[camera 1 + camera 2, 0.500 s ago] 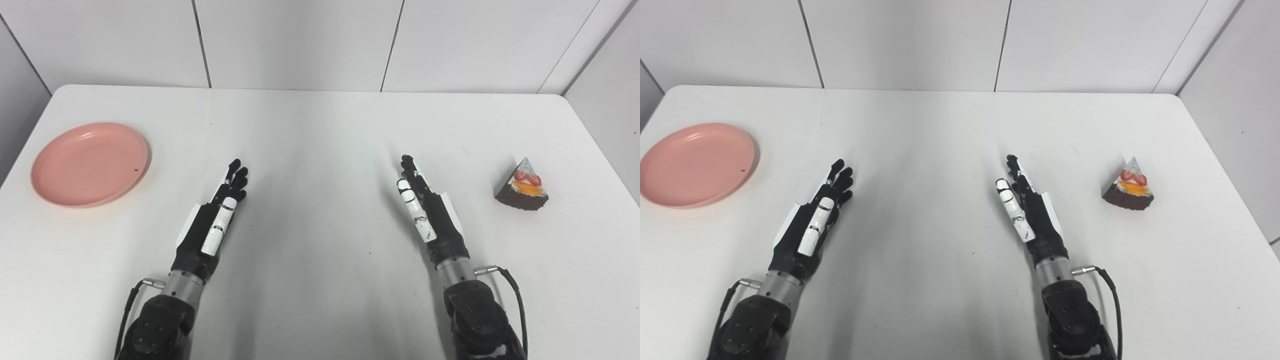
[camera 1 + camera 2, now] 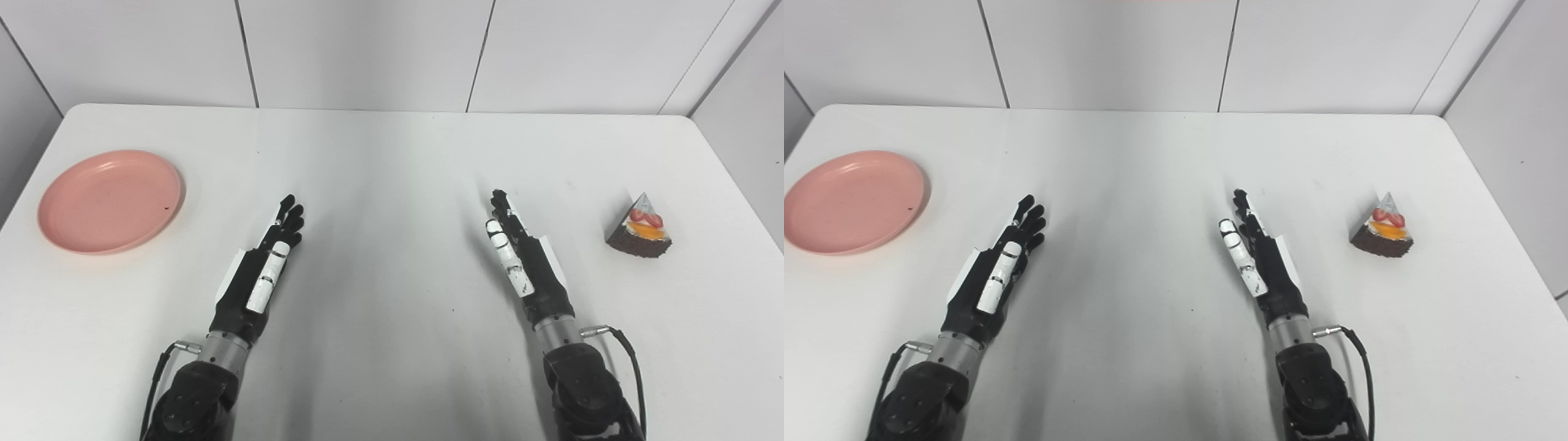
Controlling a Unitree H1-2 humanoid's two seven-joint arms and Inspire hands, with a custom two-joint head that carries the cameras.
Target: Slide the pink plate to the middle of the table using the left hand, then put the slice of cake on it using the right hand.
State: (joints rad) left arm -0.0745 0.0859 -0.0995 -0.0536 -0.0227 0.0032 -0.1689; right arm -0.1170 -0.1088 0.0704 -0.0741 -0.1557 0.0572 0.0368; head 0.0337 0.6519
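Note:
A pink plate (image 2: 110,201) lies at the far left of the white table (image 2: 392,159). At the right side stands a slice of chocolate cake (image 2: 640,229) topped with strawberry and orange fruit. My left hand (image 2: 263,269) rests near the table's middle left, fingers stretched out flat, open and holding nothing, well to the right of the plate. Stretched out and open too, my right hand (image 2: 520,257) lies left of the cake, with a clear gap between them.
White wall panels (image 2: 367,49) rise behind the table's far edge. The table's left edge runs close by the plate, and its right edge lies just beyond the cake.

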